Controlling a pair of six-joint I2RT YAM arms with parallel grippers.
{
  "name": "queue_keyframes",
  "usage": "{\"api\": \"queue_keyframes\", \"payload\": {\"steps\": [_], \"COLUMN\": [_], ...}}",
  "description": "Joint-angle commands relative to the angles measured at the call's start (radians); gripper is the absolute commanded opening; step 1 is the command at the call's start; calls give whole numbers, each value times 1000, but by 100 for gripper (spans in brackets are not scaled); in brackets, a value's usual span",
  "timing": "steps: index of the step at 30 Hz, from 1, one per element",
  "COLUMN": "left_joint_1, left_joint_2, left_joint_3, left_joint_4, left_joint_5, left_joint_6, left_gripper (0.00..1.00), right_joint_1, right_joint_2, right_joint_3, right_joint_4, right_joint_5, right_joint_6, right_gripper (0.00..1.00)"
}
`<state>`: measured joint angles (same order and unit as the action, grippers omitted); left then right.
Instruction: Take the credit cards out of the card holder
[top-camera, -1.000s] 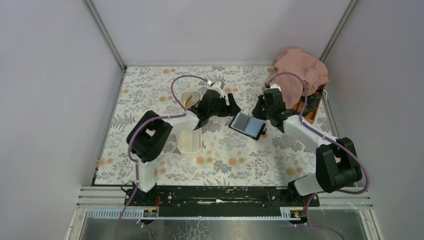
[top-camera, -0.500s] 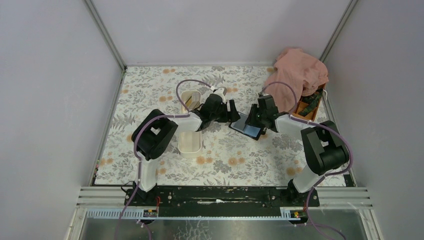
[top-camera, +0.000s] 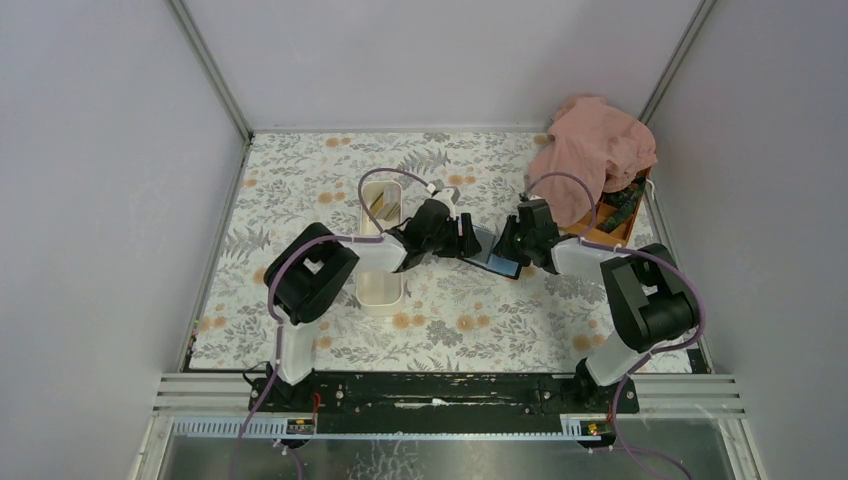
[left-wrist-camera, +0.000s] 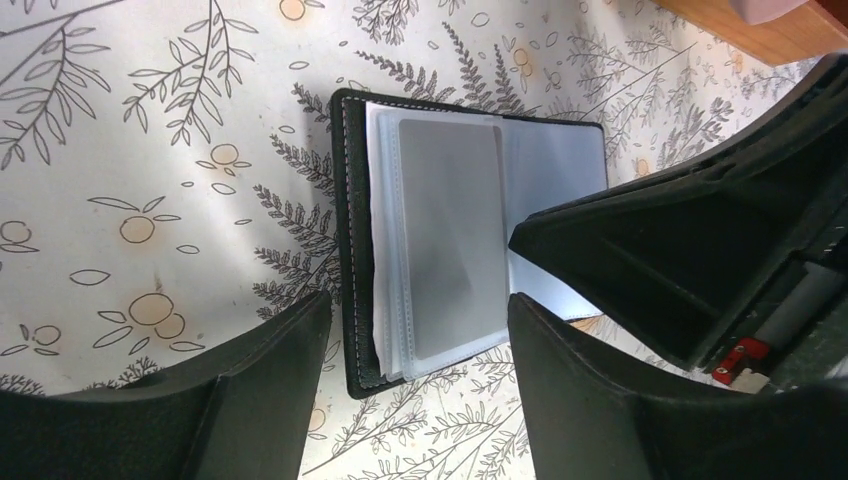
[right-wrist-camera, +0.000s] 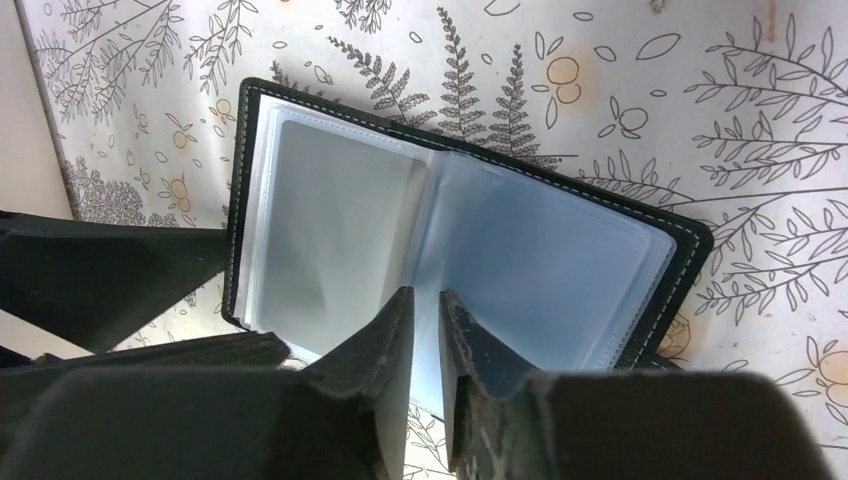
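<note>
The card holder (top-camera: 491, 258) lies open on the floral table, black outside with clear sleeves on its bluish-grey inner face. In the left wrist view the card holder (left-wrist-camera: 350, 230) shows a grey card (left-wrist-camera: 450, 240) in its left sleeve. My left gripper (left-wrist-camera: 420, 300) is open and straddles the holder's near end, empty. It sits at the holder's left side in the top view (top-camera: 466, 240). My right gripper (right-wrist-camera: 425, 295) has its jaws almost together, with only a narrow slit, over the holder's middle fold (right-wrist-camera: 430, 200). Nothing shows between them. It sits at the holder's right side in the top view (top-camera: 512, 246).
A long white tray (top-camera: 381, 290) lies left of the left gripper, with a yellowish item in its far end. A pink cloth (top-camera: 596, 148) covers the back right corner over an orange box (top-camera: 612, 222). Grey walls enclose the table.
Both grippers have closed in on the card holder from either side. The right gripper has come down over its fold, and the holder is now mostly covered in the top view.
</note>
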<state>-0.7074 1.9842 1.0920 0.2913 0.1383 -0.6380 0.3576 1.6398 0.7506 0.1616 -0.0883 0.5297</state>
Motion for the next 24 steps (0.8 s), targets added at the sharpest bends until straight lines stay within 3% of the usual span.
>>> {"api": "queue_keyframes", "payload": {"steps": [1, 8, 13, 16, 20, 24], "left_joint_1": [-10, -30, -62, -64, -65, -64], "left_joint_2": [-72, -102, -99, -90, -77, -85], "left_joint_3": [-12, -33, -57, -68, -62, -30], "left_joint_4": [35, 37, 54, 67, 76, 65], "left_joint_5": [-9, 2, -18, -21, -28, -46], "left_joint_6": [-2, -25, -41, -49, -38, -2], "left_gripper": [72, 72, 72, 72, 71, 69], "right_joint_1": [4, 4, 4, 3, 4, 3], "right_joint_2": [-31, -57, -47, -25, -2, 18], "right_joint_3": [-28, -44, -45, -34, -35, -34], "right_joint_4": [-26, -19, 37, 46, 73, 102], "right_joint_5": [33, 22, -48, -73, -91, -122], "right_joint_6": [-4, -12, -6, 2, 8, 26], "right_gripper": [20, 12, 37, 42, 40, 27]}}
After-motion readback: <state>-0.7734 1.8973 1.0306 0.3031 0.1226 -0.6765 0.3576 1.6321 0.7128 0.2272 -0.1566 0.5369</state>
